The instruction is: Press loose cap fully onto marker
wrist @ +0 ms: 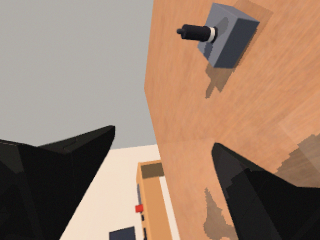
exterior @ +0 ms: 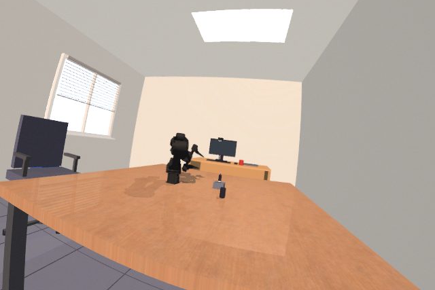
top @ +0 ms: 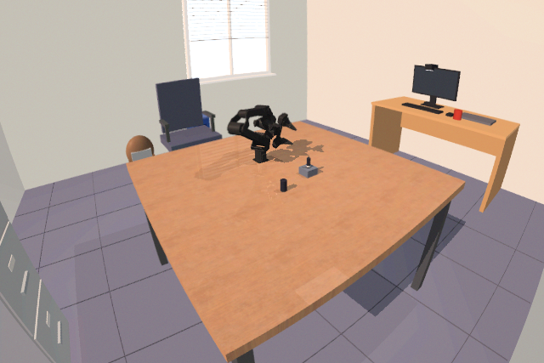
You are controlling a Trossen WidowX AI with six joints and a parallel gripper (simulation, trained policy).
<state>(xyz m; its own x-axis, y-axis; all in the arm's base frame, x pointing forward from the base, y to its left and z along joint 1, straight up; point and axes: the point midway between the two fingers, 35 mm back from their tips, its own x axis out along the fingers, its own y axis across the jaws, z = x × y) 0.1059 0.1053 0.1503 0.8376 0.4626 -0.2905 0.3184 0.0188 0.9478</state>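
The marker (top: pixel 308 161) (exterior: pixel 219 177) (wrist: pixel 195 32) stands upright and uncapped, dark with a pale ring at its foot, in the grey holder block (top: pixel 306 172) (exterior: pixel 217 185) (wrist: pixel 235 44). The dark cap (top: pixel 283 184) (exterior: pixel 222 192) stands upright and loose on the table, apart from the block, toward the front in the top and exterior views. The wrist view does not show it. My gripper (top: pixel 293 136) (exterior: pixel 200 161) (wrist: pixel 164 139) is wide open with nothing between its fingers. It is raised above the table near the arm's base, well away from both marker and cap.
The wooden table (top: pixel 246 235) (exterior: pixel 211 223) (wrist: pixel 185 90) carries the arm's base (top: pixel 260 155) (exterior: pixel 172 178) and all the task's things. A chair (top: pixel 179 104) (exterior: pixel 42 142) stands behind the table. A desk (top: pixel 444 123) with a monitor (top: pixel 435 82) (exterior: pixel 222 147) and a red cup (top: pixel 457 114) (exterior: pixel 240 162) stands apart by the wall.
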